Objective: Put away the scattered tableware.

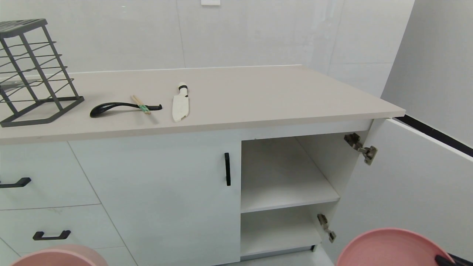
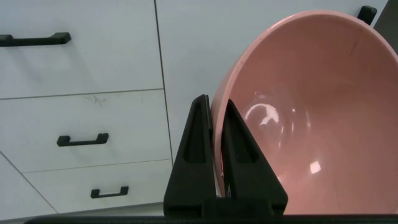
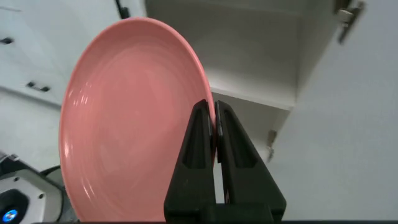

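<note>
pink bowl (image 2: 311, 112), pink plate (image 3: 130, 112), spoon (image 1: 111, 107), chopsticks (image 1: 137, 101), knife (image 1: 180, 105)

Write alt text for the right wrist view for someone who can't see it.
The right gripper clamps the rim of a pink plate, held on edge before an open white cabinet. A shelf shows inside the cabinet, and the open door with its metal hinge stands alongside.

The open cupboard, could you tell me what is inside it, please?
An upper shelf and a lower shelf, both bare where visible. The closed door beside it hides whatever lies behind it.
</note>
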{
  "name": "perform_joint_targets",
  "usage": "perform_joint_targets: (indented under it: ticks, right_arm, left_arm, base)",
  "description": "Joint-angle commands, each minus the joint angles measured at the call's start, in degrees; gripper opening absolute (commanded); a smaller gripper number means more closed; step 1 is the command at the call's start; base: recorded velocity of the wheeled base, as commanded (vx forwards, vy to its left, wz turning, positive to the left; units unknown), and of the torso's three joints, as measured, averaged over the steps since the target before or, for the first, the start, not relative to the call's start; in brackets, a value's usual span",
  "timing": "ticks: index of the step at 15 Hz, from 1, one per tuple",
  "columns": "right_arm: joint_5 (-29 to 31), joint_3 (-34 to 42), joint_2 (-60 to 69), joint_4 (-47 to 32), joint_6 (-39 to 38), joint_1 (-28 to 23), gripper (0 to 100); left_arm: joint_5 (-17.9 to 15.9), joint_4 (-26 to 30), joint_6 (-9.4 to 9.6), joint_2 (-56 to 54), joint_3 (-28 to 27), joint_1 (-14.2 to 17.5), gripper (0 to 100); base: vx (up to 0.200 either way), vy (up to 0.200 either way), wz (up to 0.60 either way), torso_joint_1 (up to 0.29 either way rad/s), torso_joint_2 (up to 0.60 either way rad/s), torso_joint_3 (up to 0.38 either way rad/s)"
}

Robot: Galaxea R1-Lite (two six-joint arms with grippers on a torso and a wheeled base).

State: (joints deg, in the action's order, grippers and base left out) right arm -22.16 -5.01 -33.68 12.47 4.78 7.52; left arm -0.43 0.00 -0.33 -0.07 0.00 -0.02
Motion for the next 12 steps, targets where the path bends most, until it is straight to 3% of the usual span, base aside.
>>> perform_joint_targets:
  ticks: [1,4,9,12]
  right_arm:
    - [-0.69,-2.64,-23.45,9.68,0.67,7.68,0]
    - [-0.6,-4.31,-38.74,15.3,6.65,7.42,0]
    - [-0.51,-3.34,-64.75,38.07,7.17,8.91,0]
    - [-0.43,-4.66,-72.58,42.9,7.09,9.09,0]
  left_arm:
    - [-0.01,0.0,-0.02,0.07,0.0,0.02,0]
    - [-0.1,0.09,-0.02,0.07,0.0,0.02,0]
    - [-0.1,0.09,-0.02,0.07,0.0,0.02,0]
    - [-0.1,0.09,-0.02,0.07,0.0,-0.06,0]
  base:
    - [0.0,0.0,0.0,0.0,0.0,0.0]
    - [0.0,0.0,0.0,0.0,0.0,0.0]
    - [0.0,0.0,0.0,0.0,0.0,0.0]
    - [0.0,0.0,0.0,0.0,0.0,0.0]
